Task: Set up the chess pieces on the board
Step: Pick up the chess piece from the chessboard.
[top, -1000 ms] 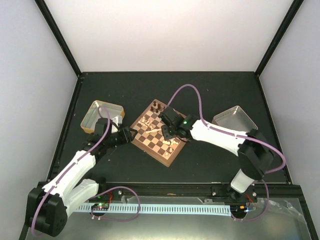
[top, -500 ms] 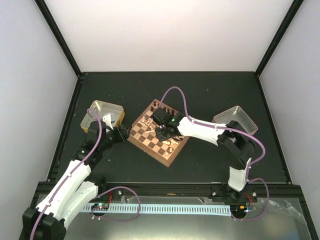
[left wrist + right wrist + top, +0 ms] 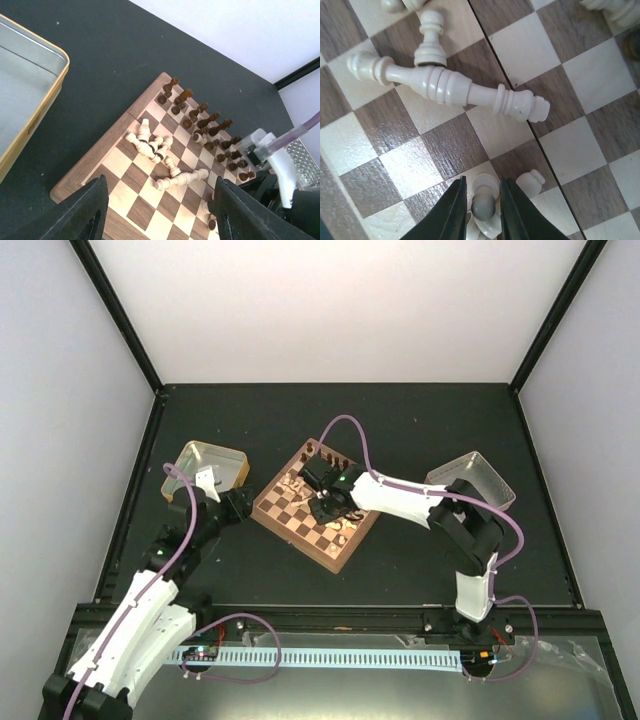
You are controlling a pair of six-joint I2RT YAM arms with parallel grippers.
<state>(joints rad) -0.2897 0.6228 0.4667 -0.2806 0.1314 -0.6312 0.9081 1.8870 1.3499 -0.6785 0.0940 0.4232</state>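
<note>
Right pincer (image 3: 483,187) straddles a pale pawn (image 3: 484,206) on the board (image 3: 445,145), the pawn's base in view; whether it grips, I cannot tell. Left pincer (image 3: 162,200) hangs released, board just ahead.

Right gripper (image 3: 483,182): slid across, narrowed; pawn (image 3: 483,205) now between fingers (image 3: 457,210).
Left gripper (image 3: 161,182): pulled back; board (image 3: 105,146) farther ahead of fingers (image 3: 92,210).
</note>
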